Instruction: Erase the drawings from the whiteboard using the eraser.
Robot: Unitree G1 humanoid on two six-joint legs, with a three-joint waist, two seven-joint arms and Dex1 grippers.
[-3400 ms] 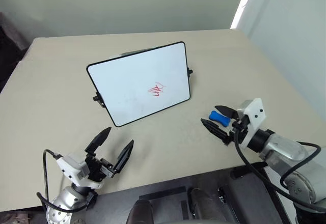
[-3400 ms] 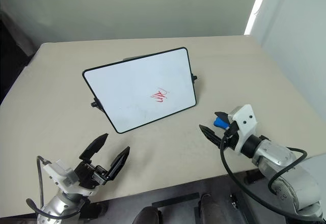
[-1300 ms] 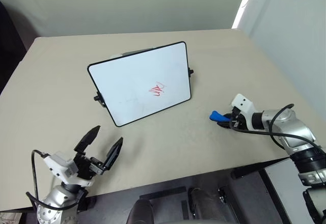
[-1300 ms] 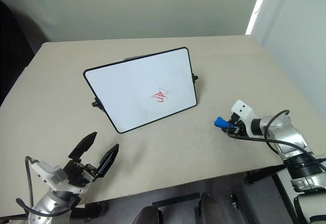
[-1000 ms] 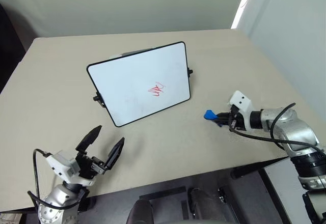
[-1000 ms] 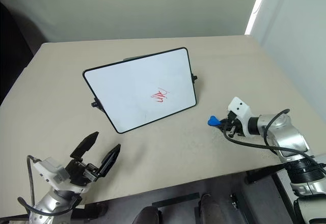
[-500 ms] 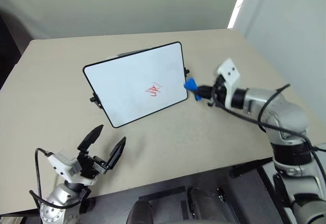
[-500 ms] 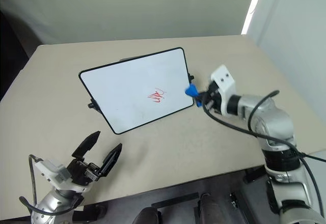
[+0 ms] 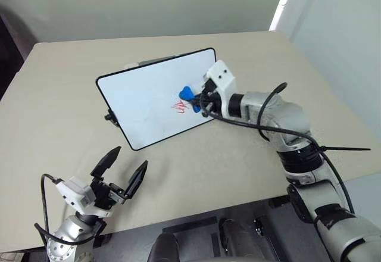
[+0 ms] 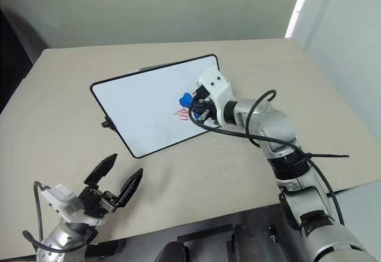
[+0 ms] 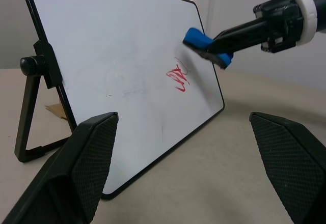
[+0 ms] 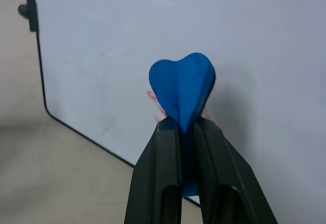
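The whiteboard (image 9: pixel 143 92) stands tilted upright in the middle of the beige table. The drawings (image 9: pixel 178 106), a small red scribble, sit right of the board's centre. My right gripper (image 9: pixel 196 102) reaches in from the right, shut on the blue eraser (image 9: pixel 188 96). The eraser (image 11: pixel 204 45) hangs just in front of the board's face, a little above and to the right of the scribble (image 11: pixel 178 77); I cannot tell whether it touches. In the right wrist view the eraser (image 12: pixel 182 89) covers most of the scribble. My left gripper (image 9: pixel 130 157) is open near the table's front left, well short of the board.
The table (image 9: pixel 65 71) has bare surface left of, behind and in front of the board. A black stand leg and knob (image 11: pixel 30 68) prop up the board's left side. The table's right edge runs close to a pale wall (image 9: pixel 333 30).
My right gripper has carried the eraser up and to the left, from the table's right side to the front of the board by the scribble. The left gripper has stayed put.
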